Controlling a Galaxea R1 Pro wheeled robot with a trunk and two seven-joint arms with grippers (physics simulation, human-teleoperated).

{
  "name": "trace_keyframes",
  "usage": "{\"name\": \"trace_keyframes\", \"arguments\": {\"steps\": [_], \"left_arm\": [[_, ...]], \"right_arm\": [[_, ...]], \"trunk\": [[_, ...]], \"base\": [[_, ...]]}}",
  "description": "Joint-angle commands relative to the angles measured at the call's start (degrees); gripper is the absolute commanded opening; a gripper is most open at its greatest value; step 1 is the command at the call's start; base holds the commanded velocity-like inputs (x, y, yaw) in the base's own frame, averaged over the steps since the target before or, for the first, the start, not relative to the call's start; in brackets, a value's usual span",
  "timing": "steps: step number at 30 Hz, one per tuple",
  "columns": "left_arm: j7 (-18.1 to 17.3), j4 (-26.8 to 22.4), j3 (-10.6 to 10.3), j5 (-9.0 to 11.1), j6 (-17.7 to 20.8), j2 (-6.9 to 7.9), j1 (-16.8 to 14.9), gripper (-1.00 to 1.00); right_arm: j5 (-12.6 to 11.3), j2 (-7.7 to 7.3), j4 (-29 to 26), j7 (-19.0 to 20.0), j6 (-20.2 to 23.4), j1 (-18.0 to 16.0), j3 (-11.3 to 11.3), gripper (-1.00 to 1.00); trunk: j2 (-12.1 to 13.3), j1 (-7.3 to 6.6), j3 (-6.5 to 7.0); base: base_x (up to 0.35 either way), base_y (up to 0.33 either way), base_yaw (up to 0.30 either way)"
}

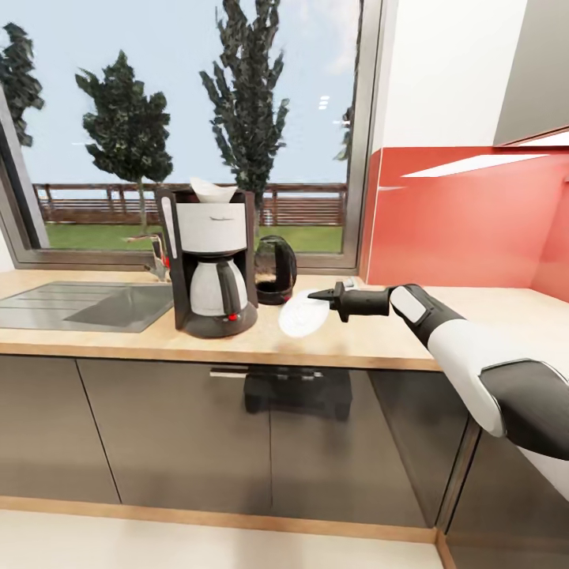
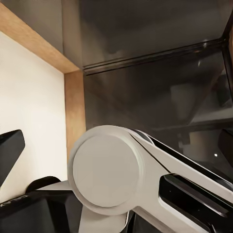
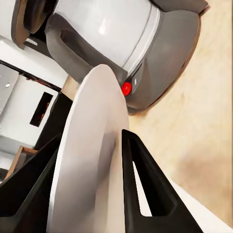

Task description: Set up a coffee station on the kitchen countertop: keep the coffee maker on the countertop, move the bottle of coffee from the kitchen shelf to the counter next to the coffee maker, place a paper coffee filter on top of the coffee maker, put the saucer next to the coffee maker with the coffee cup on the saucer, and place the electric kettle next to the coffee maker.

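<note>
1. The right gripper (image 1: 322, 295) reaches in from the 3 o'clock side of the head view and pinches the saucer (image 1: 304, 314) by its rim; the right wrist view shows the white disc clamped between the two black fingers (image 3: 141, 184).
2. The saucer hangs tilted, apparently just above the desk (image 1: 371, 344), at about 3 o'clock of the coffee maker (image 1: 209, 257) and in front of the electric kettle (image 1: 275, 269).
3. A paper filter (image 1: 213, 190) already sits on top of the coffee maker, and the kettle stands just beside it, at roughly 2 o'clock.
4. The step in hand looks like the placing of the saucer next to the machine.
5. The next move likely calls for levelling the plate, lowering it flat onto bare wood clear of the kettle and the machine's base, then spreading the fingers.
6. The left gripper's state I cannot tell: the left wrist view shows arm housing and dark cabinetry.
</note>
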Motion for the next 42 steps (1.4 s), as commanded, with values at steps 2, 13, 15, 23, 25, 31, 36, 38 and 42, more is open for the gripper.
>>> {"name": "trace_keyframes", "arguments": {"steps": [2,13,15,23,25,31,36,38,42], "left_arm": [[-0.2,0.0,-0.2,0.1,0.6,0.01,0.0,1.00],[-0.2,0.0,-0.2,0.1,0.5,0.01,0.0,1.00],[-0.2,0.0,-0.2,0.1,0.5,0.01,0.0,1.00],[-0.2,0.0,-0.2,0.1,0.5,0.05,0.0,1.00],[-0.2,0.0,-0.2,0.1,0.5,0.03,0.0,1.00],[-0.2,0.0,-0.2,0.1,0.5,0.07,0.0,1.00],[-0.2,0.0,-0.2,0.1,0.5,0.09,0.0,1.00],[-0.2,0.0,-0.2,0.1,0.5,0.10,0.0,1.00],[-0.2,0.0,-0.2,0.1,0.5,0.10,0.0,1.00]], "right_arm": [[0.1,-0.01,0.5,0.4,0.0,-0.1,0.1,-1.00],[0.1,0.11,1.2,0.4,-0.1,-0.1,0.1,-1.00],[0.1,0.12,1.2,0.4,-0.1,-0.1,0.1,-1.00],[0.2,0.13,2.6,0.4,-0.2,-0.1,0.1,-1.00],[0.2,0.13,2.8,0.4,-0.2,-0.1,0.1,-1.00],[0.1,0.13,3.0,0.4,-0.2,-0.1,0.1,-1.00],[0.1,0.13,3.3,0.4,-0.2,-0.1,0.1,-1.00],[0.1,0.13,3.5,0.4,-0.3,-0.1,0.1,-1.00],[0.1,0.13,4.7,0.4,-3.2,-0.1,0.1,-1.00]], "trunk": [[0.0,0.00,-0.06],[0.0,0.00,-0.06],[0.0,0.00,-0.06],[0.0,0.00,-0.06],[0.0,0.00,-0.06],[0.0,0.00,-0.06],[0.0,0.00,-0.06],[0.0,0.00,-0.06],[0.0,0.00,-0.06]], "base": [[0.027,0.000,0.000],[0.068,0.060,0.000],[0.118,0.098,0.000],[0.028,0.021,0.000],[0.002,0.005,0.000],[0.001,0.062,0.000],[0.015,0.038,0.000],[0.068,0.081,0.000],[0.017,0.019,0.000]]}}
